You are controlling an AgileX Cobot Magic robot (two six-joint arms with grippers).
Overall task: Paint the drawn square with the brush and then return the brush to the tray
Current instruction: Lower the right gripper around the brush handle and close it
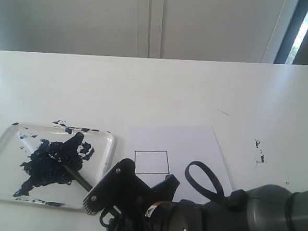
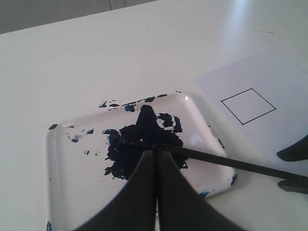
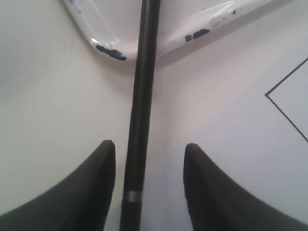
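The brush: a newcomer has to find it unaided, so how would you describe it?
On the white table, a clear tray smeared with dark blue paint sits beside a white paper sheet. The brush lies with one end in the paint blotch and its handle over the tray's corner nearest the paper. It is the only long, thin black stick there.

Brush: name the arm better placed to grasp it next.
Right. The right gripper is open and straddles the brush handle just outside the tray. The left gripper is shut above the paint, not around the handle.
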